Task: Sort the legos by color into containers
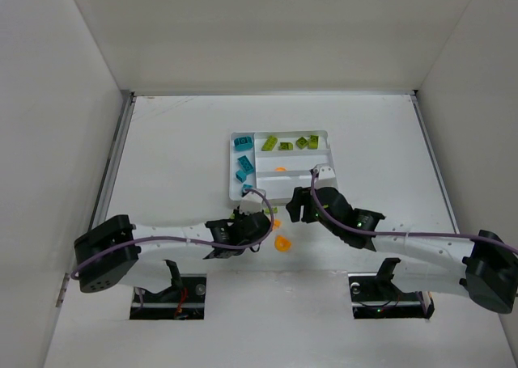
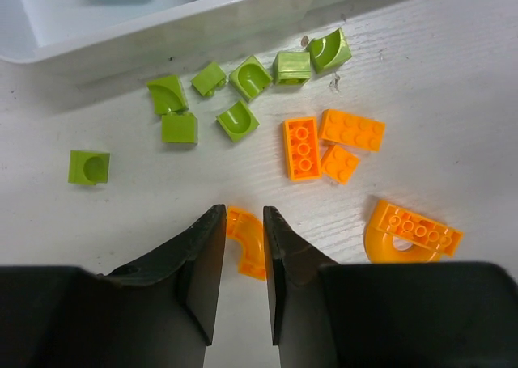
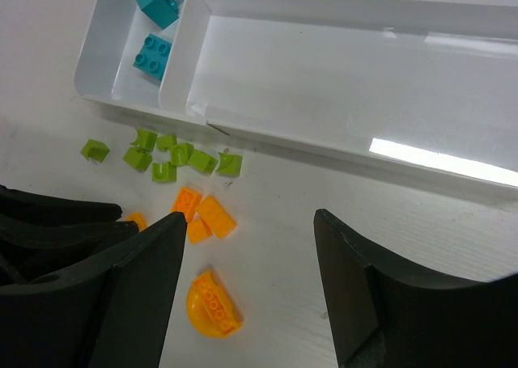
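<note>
My left gripper (image 2: 244,221) is part open around a small curved orange lego (image 2: 248,252) lying on the table, one finger on each side of it. Beyond it lie three orange bricks (image 2: 301,147), an orange half-round piece (image 2: 405,234) and several loose lime green legos (image 2: 243,85). The white tray (image 1: 231,166) holds teal legos (image 1: 244,142), green legos (image 1: 285,146) and one orange piece (image 1: 280,169) in separate sections. My right gripper (image 3: 248,218) hangs open above the table near the tray's front wall (image 3: 324,141), beyond the orange half-round piece (image 3: 212,306).
White enclosure walls (image 1: 57,101) surround the table on three sides. The two arms sit close together in front of the tray, and the left arm's black fingers (image 3: 57,222) show at the left of the right wrist view. Two cut-outs (image 1: 170,291) lie at the near edge.
</note>
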Available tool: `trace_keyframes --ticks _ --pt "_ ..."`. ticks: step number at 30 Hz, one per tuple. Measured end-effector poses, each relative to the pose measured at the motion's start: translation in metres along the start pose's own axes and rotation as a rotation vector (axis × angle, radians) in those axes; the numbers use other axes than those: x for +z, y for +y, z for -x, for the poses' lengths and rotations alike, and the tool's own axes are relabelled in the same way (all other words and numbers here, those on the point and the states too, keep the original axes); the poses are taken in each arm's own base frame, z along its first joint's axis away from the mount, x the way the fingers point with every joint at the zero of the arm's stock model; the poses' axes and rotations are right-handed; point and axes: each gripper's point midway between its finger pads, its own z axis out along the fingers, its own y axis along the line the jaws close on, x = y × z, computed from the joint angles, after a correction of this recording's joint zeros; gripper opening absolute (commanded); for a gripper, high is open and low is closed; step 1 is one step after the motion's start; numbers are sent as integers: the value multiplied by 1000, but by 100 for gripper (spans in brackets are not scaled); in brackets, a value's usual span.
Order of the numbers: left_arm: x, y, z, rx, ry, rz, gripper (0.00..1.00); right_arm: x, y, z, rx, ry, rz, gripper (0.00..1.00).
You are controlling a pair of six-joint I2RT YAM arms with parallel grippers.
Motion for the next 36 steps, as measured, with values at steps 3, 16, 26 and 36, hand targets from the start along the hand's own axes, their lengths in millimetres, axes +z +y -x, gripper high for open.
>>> trace_keyframes --ticks 3,16,26,36 --pt "0 1 1 -1 0 1 29 0 0 0 0 0 0 71" --pt "-12 -9 -18 -1 48 -30 35 0 0 0 0 0 0 72" --pt "-9 -7 -32 -1 85 -2 34 -2 0 1 3 -4 3 72" --pt "-7 -7 -32 21 67 11 15 -7 -6 -4 7 -1 2 63"
